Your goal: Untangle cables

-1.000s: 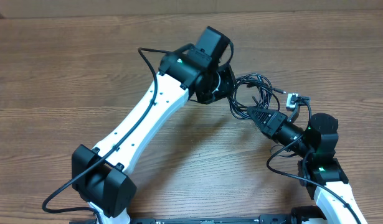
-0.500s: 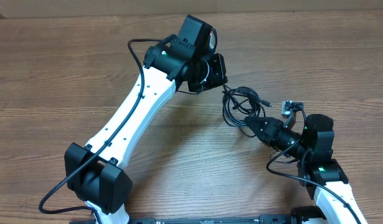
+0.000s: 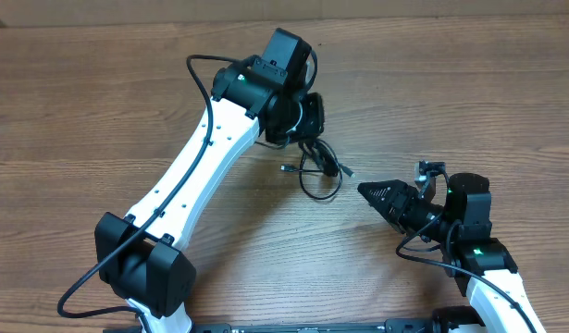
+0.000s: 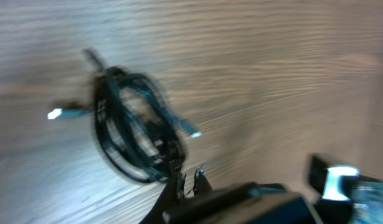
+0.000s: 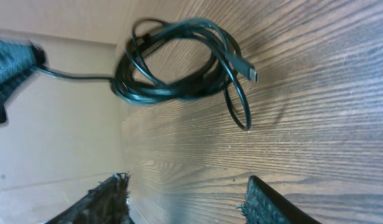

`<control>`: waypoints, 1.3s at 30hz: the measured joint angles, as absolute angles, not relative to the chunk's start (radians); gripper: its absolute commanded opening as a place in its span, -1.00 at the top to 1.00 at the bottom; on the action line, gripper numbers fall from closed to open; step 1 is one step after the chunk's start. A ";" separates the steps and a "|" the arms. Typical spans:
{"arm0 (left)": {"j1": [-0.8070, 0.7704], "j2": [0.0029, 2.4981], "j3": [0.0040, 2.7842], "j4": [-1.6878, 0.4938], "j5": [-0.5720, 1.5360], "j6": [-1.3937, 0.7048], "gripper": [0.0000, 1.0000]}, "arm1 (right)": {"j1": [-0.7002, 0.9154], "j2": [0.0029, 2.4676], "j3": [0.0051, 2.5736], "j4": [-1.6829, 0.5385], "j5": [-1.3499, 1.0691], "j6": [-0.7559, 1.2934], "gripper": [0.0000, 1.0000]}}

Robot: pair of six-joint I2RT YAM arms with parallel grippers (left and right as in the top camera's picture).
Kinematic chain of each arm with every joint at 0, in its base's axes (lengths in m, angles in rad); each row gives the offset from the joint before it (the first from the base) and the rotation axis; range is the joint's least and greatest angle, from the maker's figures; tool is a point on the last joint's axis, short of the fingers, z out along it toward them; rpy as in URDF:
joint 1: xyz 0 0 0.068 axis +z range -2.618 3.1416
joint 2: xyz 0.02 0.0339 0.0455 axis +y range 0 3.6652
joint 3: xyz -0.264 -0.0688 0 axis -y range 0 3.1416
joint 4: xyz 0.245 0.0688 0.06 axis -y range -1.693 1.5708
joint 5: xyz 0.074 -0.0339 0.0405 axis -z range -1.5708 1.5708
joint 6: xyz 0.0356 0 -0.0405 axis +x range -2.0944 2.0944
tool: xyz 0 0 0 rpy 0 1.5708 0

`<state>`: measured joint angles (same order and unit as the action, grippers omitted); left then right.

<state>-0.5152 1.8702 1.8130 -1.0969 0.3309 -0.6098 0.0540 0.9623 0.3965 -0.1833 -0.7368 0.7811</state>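
Our left claw point(image 4: 186, 182) is pressed together, pinching the cables point(image 3: 319, 168), whose coiled bundle hangs in the air just below its tips. Our right claw point(image 5: 186, 184) stands spread, with the cables ahead of it, not touching.

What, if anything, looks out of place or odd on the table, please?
Nothing looks spilled or broken. The cables are bunched in one tangled coil hanging above the table, plug ends poking out at odd angles. The left pincer is shut on a strand at its edge; the right pincer stands open, clear of it.
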 measured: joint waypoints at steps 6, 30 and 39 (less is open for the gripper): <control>-0.515 1.871 1.813 -1.242 0.176 -0.597 0.47 | 0.054 0.962 0.397 -0.184 -0.736 0.781 -0.41; -0.515 1.871 1.750 -1.278 -0.050 -0.794 -0.33 | 0.054 0.962 0.397 -0.208 -0.710 0.781 -0.48; -0.515 1.871 1.542 -1.133 -0.014 -0.939 0.13 | 0.054 0.962 0.397 -0.255 -0.656 0.781 -0.51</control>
